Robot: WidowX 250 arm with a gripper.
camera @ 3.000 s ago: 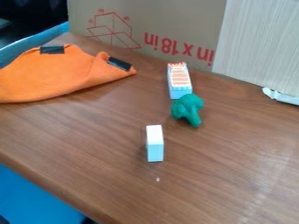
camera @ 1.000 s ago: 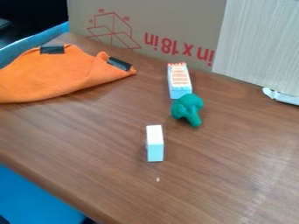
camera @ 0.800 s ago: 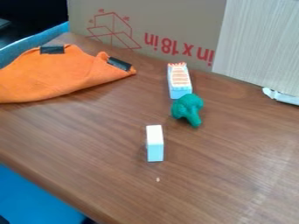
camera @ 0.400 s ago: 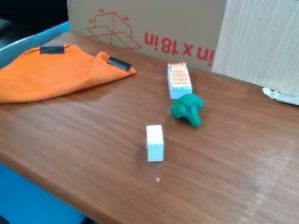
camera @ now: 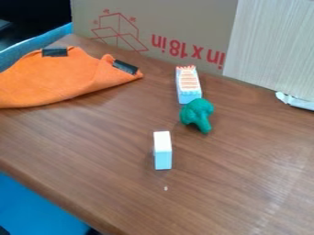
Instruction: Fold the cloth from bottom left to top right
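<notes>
orange cloth (camera: 52,80) lies rumpled at the worktop's (camera: 239,183) upper left, unmoved over these last moments, so the fold seems no further along; whether the gripper is spread or closed, i can't tell.

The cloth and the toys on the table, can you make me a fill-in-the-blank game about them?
The cloth on the table is coloured ____.
The number of black strips on the cloth is ____.
The toy broccoli is coloured ____.
The print on the cardboard behind the toys is coloured ____.

Missing words: orange; two; green; red.
</notes>
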